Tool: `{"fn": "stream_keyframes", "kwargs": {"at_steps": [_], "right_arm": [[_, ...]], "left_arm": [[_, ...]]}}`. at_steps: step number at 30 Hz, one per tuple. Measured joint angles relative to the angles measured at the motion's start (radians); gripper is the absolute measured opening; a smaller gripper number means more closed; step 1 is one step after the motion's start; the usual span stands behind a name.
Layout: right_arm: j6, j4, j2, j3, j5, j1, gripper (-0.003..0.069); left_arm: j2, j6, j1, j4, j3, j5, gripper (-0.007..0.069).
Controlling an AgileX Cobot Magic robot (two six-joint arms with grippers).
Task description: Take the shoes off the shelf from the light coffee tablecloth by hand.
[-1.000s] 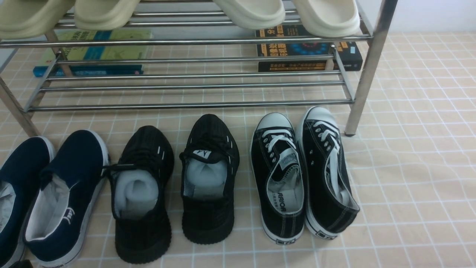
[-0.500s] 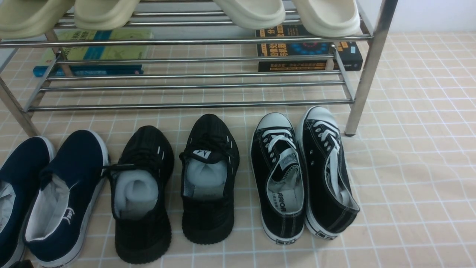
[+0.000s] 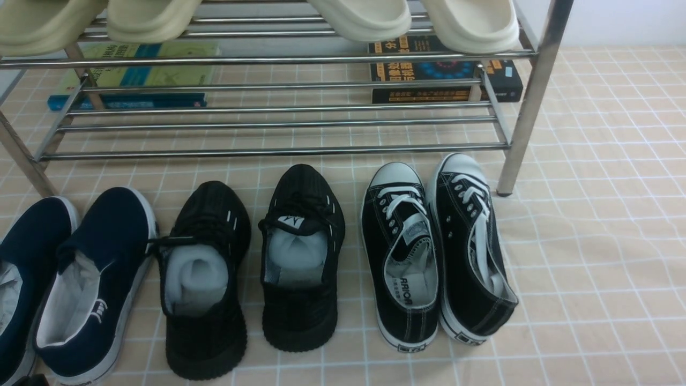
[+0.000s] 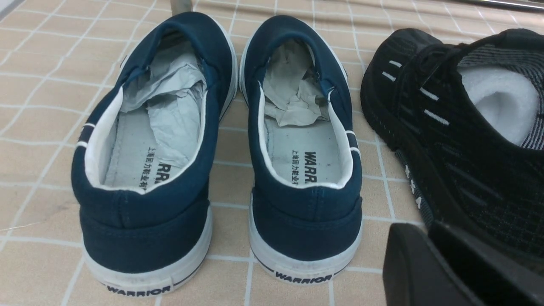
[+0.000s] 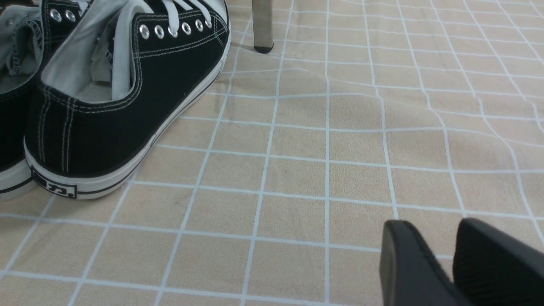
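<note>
The two all-black knit shoes stand side by side on the light coffee tablecloth (image 3: 589, 225), in front of the shelf (image 3: 278, 150). The left shoe (image 3: 203, 279) and the right shoe (image 3: 301, 257) have white stuffing inside and point their toes at the shelf. The left shoe also shows in the left wrist view (image 4: 459, 140). My left gripper (image 4: 427, 227) is shut and empty, low beside that shoe's heel. My right gripper (image 5: 433, 229) is part open and empty over bare cloth, to the right of all the shoes.
Navy slip-ons (image 3: 80, 284) stand left of the black pair, and black canvas sneakers (image 3: 434, 252) with white toe caps stand right of it. Cream slippers (image 3: 364, 16) sit on the shelf's upper tier. Books (image 3: 445, 75) lie behind the shelf. A shelf leg (image 5: 262, 25) stands near the canvas sneakers.
</note>
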State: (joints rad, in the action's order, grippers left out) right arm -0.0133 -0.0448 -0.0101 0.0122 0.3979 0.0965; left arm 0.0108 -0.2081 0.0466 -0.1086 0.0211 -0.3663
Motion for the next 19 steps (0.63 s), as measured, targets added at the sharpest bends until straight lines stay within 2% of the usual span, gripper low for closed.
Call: {"fn": "stream_keyframes", "kwargs": {"at_steps": [19], "right_arm": [[0.0, 0.0, 0.0, 0.0, 0.0, 0.0, 0.0224]], "left_arm": [[0.0, 0.0, 0.0, 0.0, 0.0, 0.0, 0.0101]]}}
